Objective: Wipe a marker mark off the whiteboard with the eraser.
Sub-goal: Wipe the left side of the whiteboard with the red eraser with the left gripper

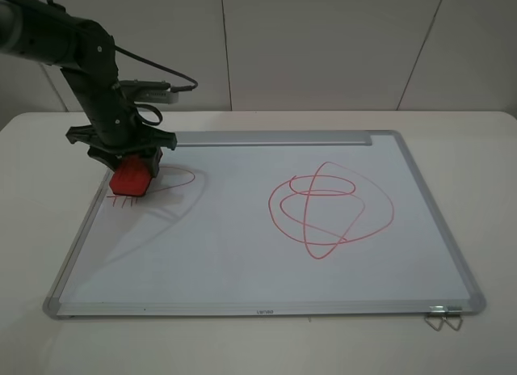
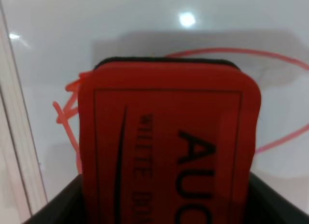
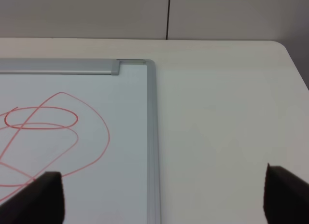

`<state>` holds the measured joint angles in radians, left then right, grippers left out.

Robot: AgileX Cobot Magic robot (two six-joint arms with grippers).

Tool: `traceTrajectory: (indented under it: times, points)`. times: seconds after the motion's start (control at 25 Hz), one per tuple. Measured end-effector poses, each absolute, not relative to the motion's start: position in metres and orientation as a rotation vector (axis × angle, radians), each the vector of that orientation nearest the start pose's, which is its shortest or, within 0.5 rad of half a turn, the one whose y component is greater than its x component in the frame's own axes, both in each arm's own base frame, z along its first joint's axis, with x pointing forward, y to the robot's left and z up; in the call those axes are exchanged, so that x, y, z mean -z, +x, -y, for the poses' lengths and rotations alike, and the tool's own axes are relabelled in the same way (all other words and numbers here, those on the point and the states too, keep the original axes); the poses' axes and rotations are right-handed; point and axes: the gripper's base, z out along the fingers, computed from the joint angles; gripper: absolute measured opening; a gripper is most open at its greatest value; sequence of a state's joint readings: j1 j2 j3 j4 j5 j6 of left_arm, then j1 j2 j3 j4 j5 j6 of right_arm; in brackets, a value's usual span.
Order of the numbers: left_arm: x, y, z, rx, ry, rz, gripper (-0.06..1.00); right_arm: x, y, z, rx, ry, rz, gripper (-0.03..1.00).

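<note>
The red eraser [image 1: 132, 181] is just above the whiteboard [image 1: 242, 254] near its left edge, and my left gripper [image 1: 130, 165] is shut on it. The eraser [image 2: 169, 142] fills the left wrist view, its dark lettering facing up and a strip of black felt showing at its far end. It covers most of the marker mark [image 1: 121, 200]. Short red strokes [image 2: 67, 113] stick out beside it, and a thin loop [image 1: 182, 181] curves off to the right. My right gripper [image 3: 166, 195] is open over the table beyond the board's right frame. It does not show in the exterior view.
A larger red drawing of overlapping ovals [image 1: 331, 209] fills the board's right half. A silver tray strip [image 1: 275, 138] runs along the far edge. A metal clip [image 1: 443, 317] hangs at the near right corner. The white table [image 1: 485, 189] surrounds the board.
</note>
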<state>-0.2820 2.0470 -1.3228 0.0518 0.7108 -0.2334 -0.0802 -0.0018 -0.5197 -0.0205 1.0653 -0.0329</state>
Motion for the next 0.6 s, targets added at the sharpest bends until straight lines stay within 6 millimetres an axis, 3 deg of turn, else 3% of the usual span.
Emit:
traceTrajectory:
  times: [0.2, 0.6]
  points:
    - [-0.120, 0.389, 0.096, 0.002, 0.097, -2.928, 0.57, -0.282, -0.008, 0.001, 0.096, 0.049, -2.028, 0.71]
    - [-0.117, 0.393, 0.092, -0.002, 0.094, -2.896, 0.57, -0.282, -0.008, 0.001, 0.096, 0.049, -2.028, 0.71]
